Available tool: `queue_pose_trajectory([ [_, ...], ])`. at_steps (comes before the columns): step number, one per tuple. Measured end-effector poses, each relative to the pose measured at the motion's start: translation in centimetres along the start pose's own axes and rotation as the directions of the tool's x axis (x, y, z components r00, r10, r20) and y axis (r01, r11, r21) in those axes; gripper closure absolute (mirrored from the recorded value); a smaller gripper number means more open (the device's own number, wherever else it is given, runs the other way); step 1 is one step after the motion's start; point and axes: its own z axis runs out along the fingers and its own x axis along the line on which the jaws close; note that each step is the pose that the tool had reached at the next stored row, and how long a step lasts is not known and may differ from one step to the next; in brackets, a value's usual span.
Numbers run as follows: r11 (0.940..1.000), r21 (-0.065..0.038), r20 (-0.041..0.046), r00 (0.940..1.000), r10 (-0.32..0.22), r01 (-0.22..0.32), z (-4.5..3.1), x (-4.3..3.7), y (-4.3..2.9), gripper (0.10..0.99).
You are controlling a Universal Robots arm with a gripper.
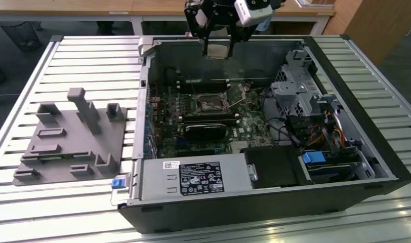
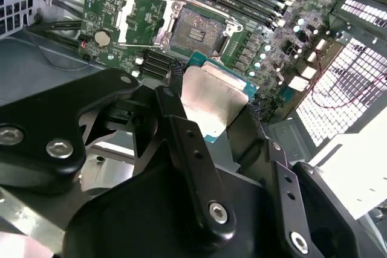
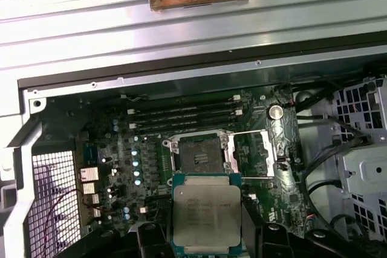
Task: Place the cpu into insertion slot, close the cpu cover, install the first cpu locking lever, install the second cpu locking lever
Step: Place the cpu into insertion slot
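Workshop: slatted metal bench (image 1: 90,61), opened computer case (image 1: 259,215).

A worktop (image 1: 90,61) of silvery ribbed aluminium fills most of the exterior view, with bright glare along the lower edge of the frame; its slats (image 3: 72,28) cross the upper part of the first wrist view. Along the top of the exterior view stands a table (image 1: 77,7) with a light wooden top and a white leg (image 1: 135,25). A wooden panel (image 1: 374,25) rises at the upper right. The floor (image 1: 403,68) is dark grey, and a dark bin (image 1: 19,31) sits at the upper left
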Motion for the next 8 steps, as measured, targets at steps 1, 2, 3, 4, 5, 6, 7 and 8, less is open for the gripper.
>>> queue_pose_trajectory([
  [1, 1.0000, 0.000, 0.0004, 1.0000, 0.005, -0.005, 0.00, 0.00, 0.00, 0.545],
  [2, 0.9999, 0.000, 0.0009, 0.9999, 0.010, -0.010, 0.00, 0.00, 0.00, 0.545],
  [3, 0.9999, 0.000, 0.0014, 0.9999, 0.016, -0.016, 0.00, 0.00, 0.00, 0.545],
  [4, 0.9998, -0.001, 0.0019, 0.9998, 0.021, -0.021, 0.01, 0.00, 0.00, 0.545],
  [5, 0.9997, -0.001, 0.0023, 0.9997, 0.026, -0.026, 0.01, 0.00, 0.00, 0.545],
  [6, 0.9995, -0.001, 0.0027, 0.9995, 0.031, -0.031, 0.01, 0.00, 0.00, 0.545],
  [7, 0.9994, -0.001, 0.0032, 0.9994, 0.036, -0.036, 0.01, 0.00, 0.00, 0.545],
  [8, 0.9992, -0.001, 0.0036, 0.9992, 0.040, -0.040, 0.01, 0.00, 0.00, 0.545],
])
